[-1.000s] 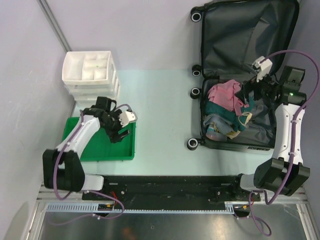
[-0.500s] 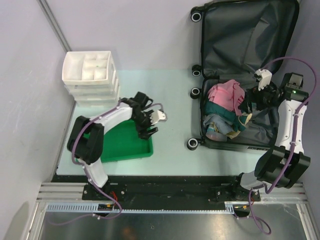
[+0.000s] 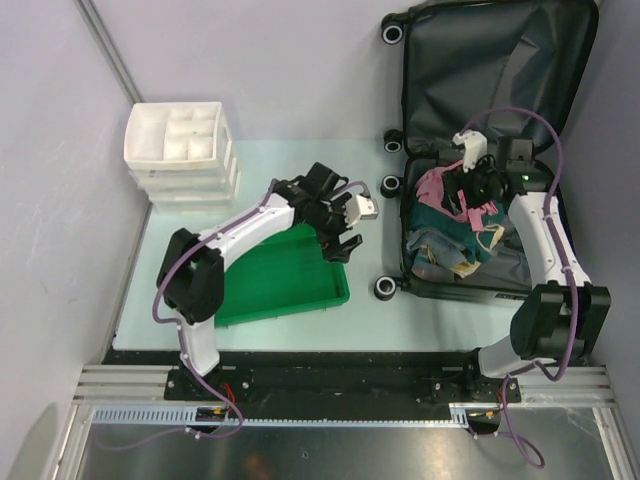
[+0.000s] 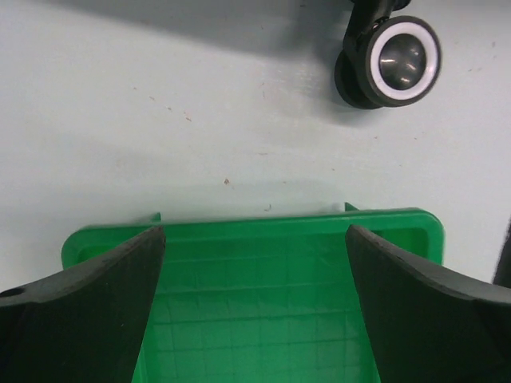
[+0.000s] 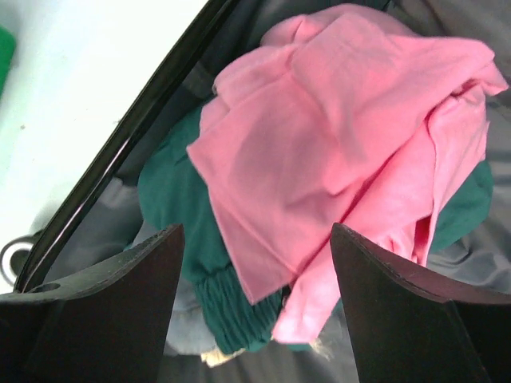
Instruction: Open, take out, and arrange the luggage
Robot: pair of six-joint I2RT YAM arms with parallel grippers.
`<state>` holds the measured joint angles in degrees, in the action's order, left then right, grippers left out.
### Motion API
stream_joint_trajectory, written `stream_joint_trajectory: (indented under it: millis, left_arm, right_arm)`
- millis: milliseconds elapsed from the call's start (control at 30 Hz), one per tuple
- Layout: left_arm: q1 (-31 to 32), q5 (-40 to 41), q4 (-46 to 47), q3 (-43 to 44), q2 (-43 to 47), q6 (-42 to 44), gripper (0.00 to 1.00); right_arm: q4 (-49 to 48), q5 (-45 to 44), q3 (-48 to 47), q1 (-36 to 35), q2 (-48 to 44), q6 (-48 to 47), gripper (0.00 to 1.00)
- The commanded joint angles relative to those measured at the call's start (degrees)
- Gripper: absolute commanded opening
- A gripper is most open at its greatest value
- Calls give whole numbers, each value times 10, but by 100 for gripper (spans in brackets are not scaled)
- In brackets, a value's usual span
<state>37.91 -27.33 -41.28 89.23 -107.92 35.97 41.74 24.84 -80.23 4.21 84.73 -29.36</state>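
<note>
The luggage (image 3: 500,80) lies open at the back right, its dark grey lined lid raised upright. Its lower half holds a heap of clothes with a pink garment (image 3: 437,188) (image 5: 351,136) on top of a teal one (image 3: 430,215) (image 5: 176,191). My right gripper (image 3: 468,190) (image 5: 255,311) hangs open just above the pink garment, one finger on each side of its lower edge, gripping nothing. My left gripper (image 3: 342,238) (image 4: 255,319) is open over the right end of the flat green tray (image 3: 280,285) (image 4: 255,239), with only the tray floor between its fingers.
A white compartmented drawer box (image 3: 180,150) stands at the back left. The luggage's black wheels (image 3: 386,288) (image 4: 397,57) stick out toward the tray, a short gap from its right end. The luggage's black rim (image 5: 120,152) runs along the left of the clothes.
My left arm has swung right and the green tray has slid right with it, toward the luggage. My right gripper has moved left over the pink garment, its jaws a little narrower.
</note>
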Motion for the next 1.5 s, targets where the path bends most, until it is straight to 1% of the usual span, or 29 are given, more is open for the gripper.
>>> stream_joint_trajectory:
  millis: [0, 33, 167, 200, 267, 300, 400, 567, 667, 700, 733, 767, 800, 833, 867, 900, 933, 967, 1000, 1033, 1067, 1133, 1233, 1267, 1300, 1467]
  left_arm:
    - [-22, -70, -1, -13, 89, -69, 100]
    - [-28, -79, 0, -17, 100, -79, 100]
    - [-67, -108, 3, -38, 149, -126, 100]
    - [-73, -112, 4, -44, 155, -133, 100]
    - [-89, -120, 7, -53, 170, -145, 100]
    - [-93, -121, 8, -56, 174, -149, 100]
    - [-100, -120, 10, -66, 191, -152, 100]
    - [-105, -122, 14, -78, 203, -158, 100]
    - [-107, -120, 16, -84, 208, -162, 100]
    - [-108, -120, 17, -85, 210, -163, 100]
    - [-108, -120, 19, -86, 211, -163, 100]
    - [-108, -119, 19, -87, 212, -163, 100]
    - [-108, -120, 19, -88, 212, -164, 100]
    - [-108, -120, 21, -88, 213, -164, 100]
    - [-108, -120, 21, -88, 213, -165, 100]
    - [-109, -120, 21, -87, 214, -163, 100]
    - [-108, -119, 22, -87, 216, -163, 100]
    - [-108, -119, 22, -87, 216, -163, 100]
    - [-108, -120, 22, -86, 214, -163, 100]
    - [-109, -121, 23, -86, 214, -165, 100]
    - [-108, -122, 22, -85, 213, -165, 100]
    - [-108, -125, 23, -83, 213, -166, 100]
    - [-109, -128, 23, -78, 210, -166, 100]
    - [-108, -129, 23, -77, 211, -166, 100]
    - [-108, -130, 24, -75, 210, -168, 100]
    - [-109, -133, 23, -72, 210, -170, 100]
  right_arm:
    - [-102, -110, 4, -39, 25, 61, 80]
    - [-117, -118, 4, -61, 26, 68, 83]
    - [-137, -161, 5, -103, 41, 95, 86]
    - [-142, -182, 6, -111, 45, 96, 93]
    - [-155, -209, 7, -137, 60, 88, 98]
    - [-160, -232, 7, -142, 66, 84, 100]
    - [-181, -268, 7, -152, 97, 69, 100]
    - [-197, -327, 7, -150, 148, 38, 100]
    - [-201, -311, 7, -134, 142, 49, 91]
    - [-202, -304, 7, -122, 137, 54, 82]
    - [-200, -296, 7, -114, 132, 63, 78]
    - [-199, -262, 7, -105, 121, 69, 74]
    - [-189, -235, 7, -81, 115, 76, 68]
    - [-182, -180, 7, -69, 110, 89, 66]
    - [-164, -154, 7, -56, 99, 92, 63]
    - [-156, -131, 7, -27, 95, 97, 61]
    - [-148, -93, 7, -16, 93, 104, 59]
    - [-139, -74, 7, -3, 91, 108, 57]
    - [-134, -51, 7, 24, 88, 113, 57]
    - [-131, -14, 6, 37, 87, 125, 59]
    - [-124, -2, 4, 45, 88, 128, 69]
    - [-115, 20, -3, 62, 97, 131, 77]
    - [-107, 34, -12, 69, 110, 138, 81]
    - [-114, 35, -12, 68, 112, 149, 86]
    - [-119, 37, -12, 68, 112, 153, 88]
    - [-155, 10, -21, 39, 108, 171, 95]
